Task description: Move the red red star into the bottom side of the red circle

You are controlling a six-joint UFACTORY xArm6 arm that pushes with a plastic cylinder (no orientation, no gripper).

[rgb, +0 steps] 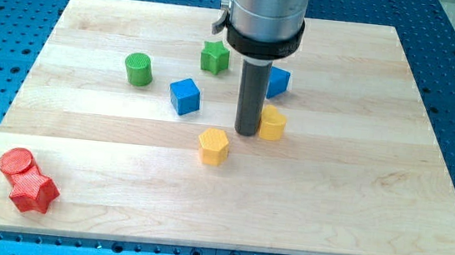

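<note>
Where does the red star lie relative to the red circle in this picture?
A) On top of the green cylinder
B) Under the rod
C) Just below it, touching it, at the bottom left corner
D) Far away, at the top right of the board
C: the red star touches the lower side of the red circle at the view's bottom left, while my tip stands far off beside a yellow block.

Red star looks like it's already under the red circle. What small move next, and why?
Probably just lift or back away. The red star already touches the red circle on its bottom side, near the view's bottom-left corner. My tip sits mid-board beside a yellow block, far from both; pushing risks disturbing them.
</note>
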